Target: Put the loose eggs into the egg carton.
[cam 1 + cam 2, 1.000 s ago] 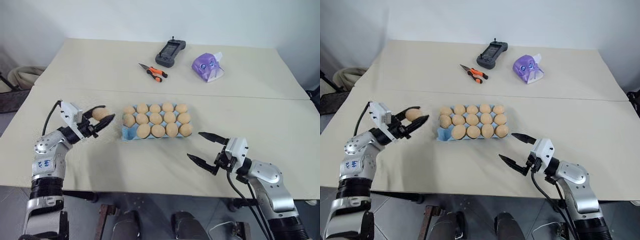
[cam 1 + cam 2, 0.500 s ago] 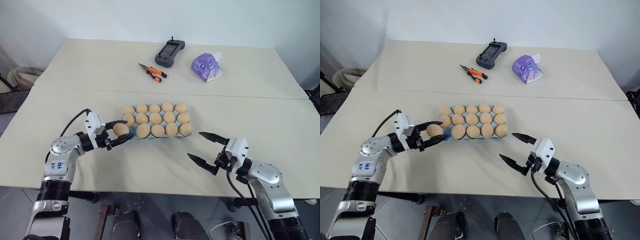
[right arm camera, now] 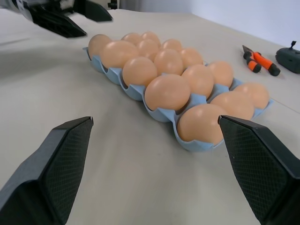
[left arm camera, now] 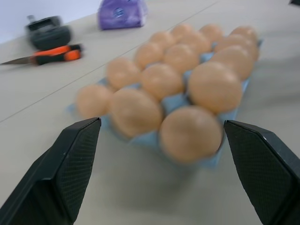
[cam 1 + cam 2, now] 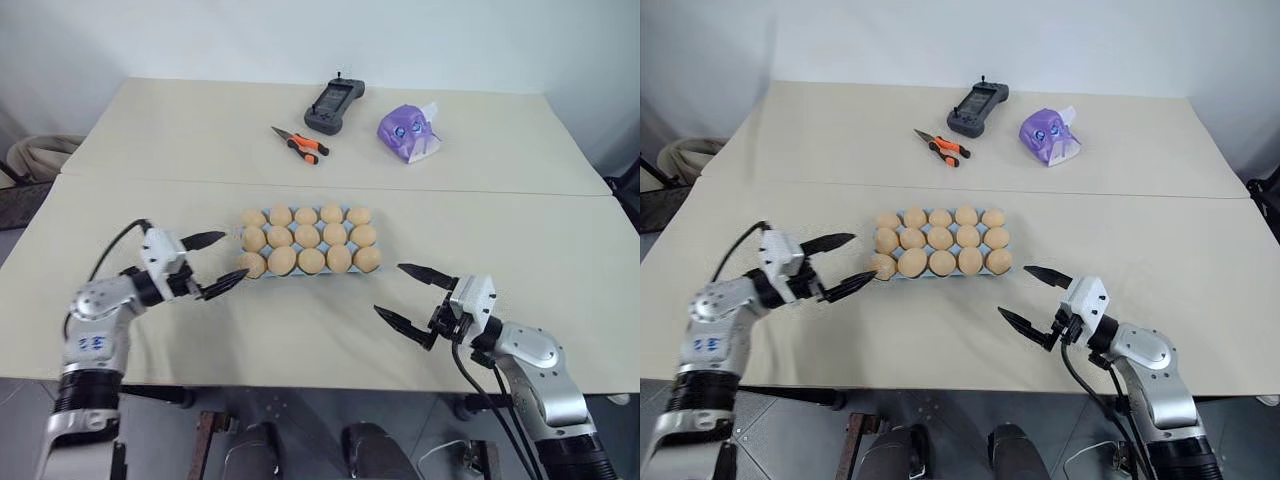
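Fig. The carton [image 5: 306,262] at the table's [image 5: 520,230] middle, its long axis running left to right across my view. I count fifteen eggs [image 5: 311,260] seated, three rows of five, so I judge every cup filled; I see no egg lying loose on the table.

Left gripper [image 5: 216,263]: released, fingers spread wide and empty, just beside the carton's left short end at the near corner. The near finger's tip lies close to the corner egg [image 5: 252,265]; whether it touches I cannot tell. In the left wrist view that corner egg [image 4: 191,133] sits between the two fingers [image 4: 77,154] and ahead of them, in its cup and gripped by nothing.

Right gripper [image 5: 413,296]: released too, empty, nearer me than the carton and off its right end, with a strip of bare table between. In the right wrist view the carton [image 3: 185,140] runs away from it along the long axis.

Governing relation: the carton lies to the right of the left gripper and to the far left of the right one; the left is the nearer. Any next move of the left arm should, in my judgement, draw away leftward, along the carton's long axis, so that the spread fingers do not sweep the corner egg out of its cup.

At the far side, well apart: pliers [image 5: 298,144], a handset [image 5: 334,102], a purple pack [image 5: 408,132].
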Controlling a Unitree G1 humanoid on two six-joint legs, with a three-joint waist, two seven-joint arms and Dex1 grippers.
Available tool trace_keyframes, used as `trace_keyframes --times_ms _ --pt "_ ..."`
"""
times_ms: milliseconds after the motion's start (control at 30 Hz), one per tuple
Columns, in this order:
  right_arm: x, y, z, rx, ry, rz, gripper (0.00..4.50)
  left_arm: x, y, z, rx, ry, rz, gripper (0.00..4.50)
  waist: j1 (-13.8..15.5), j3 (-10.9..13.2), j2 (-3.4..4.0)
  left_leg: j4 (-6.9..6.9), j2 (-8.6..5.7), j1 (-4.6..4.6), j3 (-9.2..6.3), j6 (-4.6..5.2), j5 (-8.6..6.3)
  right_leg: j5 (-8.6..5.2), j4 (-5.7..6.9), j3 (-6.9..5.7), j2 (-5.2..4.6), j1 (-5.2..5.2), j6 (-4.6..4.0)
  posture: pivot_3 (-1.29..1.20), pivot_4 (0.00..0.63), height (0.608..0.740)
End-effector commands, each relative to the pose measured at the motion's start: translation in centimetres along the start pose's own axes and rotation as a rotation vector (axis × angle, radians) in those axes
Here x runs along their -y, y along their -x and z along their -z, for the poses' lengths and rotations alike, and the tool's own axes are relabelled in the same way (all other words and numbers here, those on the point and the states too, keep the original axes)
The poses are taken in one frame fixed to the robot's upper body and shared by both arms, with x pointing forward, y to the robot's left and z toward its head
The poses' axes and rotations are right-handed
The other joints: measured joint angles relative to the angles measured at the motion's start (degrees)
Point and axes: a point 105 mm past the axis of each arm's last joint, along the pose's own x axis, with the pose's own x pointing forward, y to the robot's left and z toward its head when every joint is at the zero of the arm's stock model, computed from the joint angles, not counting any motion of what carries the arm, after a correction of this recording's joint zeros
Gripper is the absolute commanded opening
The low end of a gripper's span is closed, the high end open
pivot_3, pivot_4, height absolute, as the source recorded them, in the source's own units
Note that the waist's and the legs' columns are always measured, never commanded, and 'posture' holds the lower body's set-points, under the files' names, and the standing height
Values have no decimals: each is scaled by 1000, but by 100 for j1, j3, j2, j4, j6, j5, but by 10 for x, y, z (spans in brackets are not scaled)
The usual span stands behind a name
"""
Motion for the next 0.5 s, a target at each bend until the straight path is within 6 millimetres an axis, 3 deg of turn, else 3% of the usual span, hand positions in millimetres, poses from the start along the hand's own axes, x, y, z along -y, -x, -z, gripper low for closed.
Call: trace_keyframes --times_ms 33,200,500 --pt "10 19 -10 -12 42 7 4500 3 32 -4 -44 -25 16 4462 -1 0 0 -1 -2 0 1 1 -1 0 -1 1 -1 0 0 0 150 740" --pt "22 45 -7 -85 54 31 4500 21 48 -3 -105 1 46 4462 37 0 0 -5 -7 0 7 11 -10 -1 -17 3 -16 8 1 0 150 740" --pt "25 48 -9 -87 49 43 4500 29 40 -15 -96 -4 -6 4462 18 0 0 -16 -6 6 -28 21 -15 0 -20 -23 -29 26 -12 0 150 740"
